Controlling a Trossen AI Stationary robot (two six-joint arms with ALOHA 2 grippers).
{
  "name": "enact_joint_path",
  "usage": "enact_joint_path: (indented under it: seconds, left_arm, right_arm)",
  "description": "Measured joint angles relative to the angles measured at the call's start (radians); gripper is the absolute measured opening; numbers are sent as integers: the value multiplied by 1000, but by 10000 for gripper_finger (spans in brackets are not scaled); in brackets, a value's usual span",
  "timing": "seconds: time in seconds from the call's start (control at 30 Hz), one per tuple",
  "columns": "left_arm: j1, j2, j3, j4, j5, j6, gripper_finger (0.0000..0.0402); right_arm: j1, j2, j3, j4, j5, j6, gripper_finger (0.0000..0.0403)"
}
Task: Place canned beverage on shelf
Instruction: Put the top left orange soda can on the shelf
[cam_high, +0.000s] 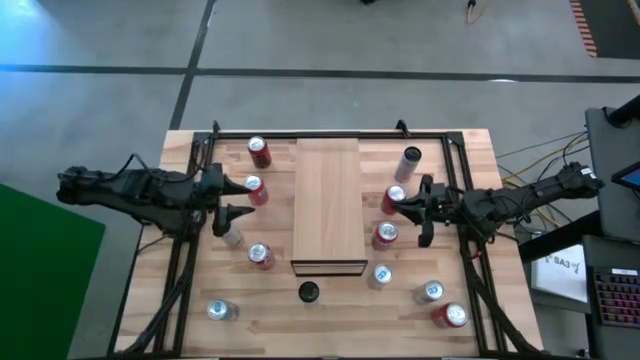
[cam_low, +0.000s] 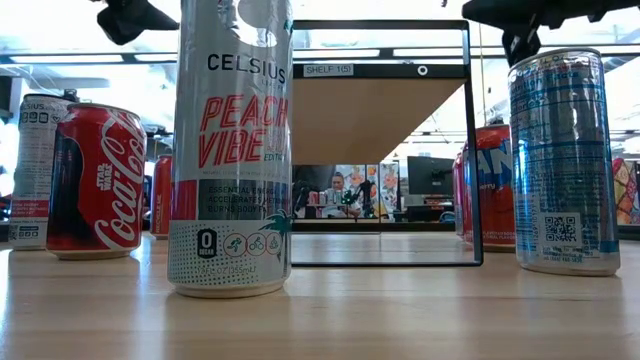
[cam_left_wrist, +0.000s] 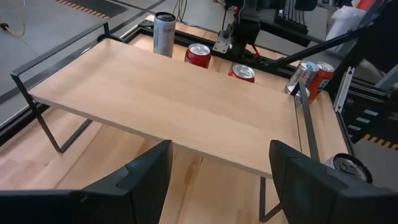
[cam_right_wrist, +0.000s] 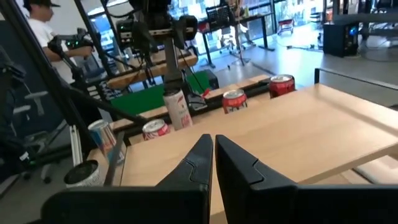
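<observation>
The shelf (cam_high: 327, 200) is standing lengthwise in the middle of the planked tabletop (cam_high: 340, 320), raised on thin dark legs, its dark-edged short end facing the near edge, and its light wooden top is carrying nothing. Cans are crowding both of its long sides. On the left side, a red can (cam_high: 259, 151) is standing near the far corner, a second red can (cam_high: 254, 189) is sitting just in front of the left hand (cam_high: 236, 198), a pale can (cam_high: 232, 237) is standing just beyond that hand's near finger, and a red-and-silver can (cam_high: 261, 256) is sitting closer to the shelf's near end. On the right side, a tall grey can (cam_high: 410, 163) is standing by the far half, a red can (cam_high: 393, 198) is sitting just beside the shelf and right before the right hand (cam_high: 416, 212), and another red can (cam_high: 385, 235) is standing just nearer. A dark-topped can is standing on the tabletop just off the dark end, with a silver-blue can (cam_high: 380, 276) to its right, and 3 more cans are standing toward the near edge: a silver one (cam_high: 221, 310) on the left, a blue-topped one (cam_high: 430, 291) and a red one (cam_high: 450, 315) on the right. The left hand is hovering released and grasping nothing, its fingers (cam_left_wrist: 143, 180) pointing at the shelf's long side. The right hand is clenched on nothing, facing the shelf from the opposite side. In the right wrist view, a person (cam_right_wrist: 43, 28) is sitting beyond the tabletop.
</observation>
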Motion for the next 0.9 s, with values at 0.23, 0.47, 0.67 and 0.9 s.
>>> enact_joint_path:
  seconds: [0.23,0.47,0.67,0.9]
  left_arm:
    - [4,79,-1,44,-164,-33,241]
    - [32,142,29,50,-294,41,241]
    - [33,171,7,45,-296,180,241]
    - [70,165,-7,-34,-323,204,241]
  right_arm:
    - [0,0,0,-19,0,-11,11]
    - [0,0,0,-18,1,-59,11]
    - [0,-1,0,-17,3,-100,11]
    - [0,-2,0,-17,9,-115,11]
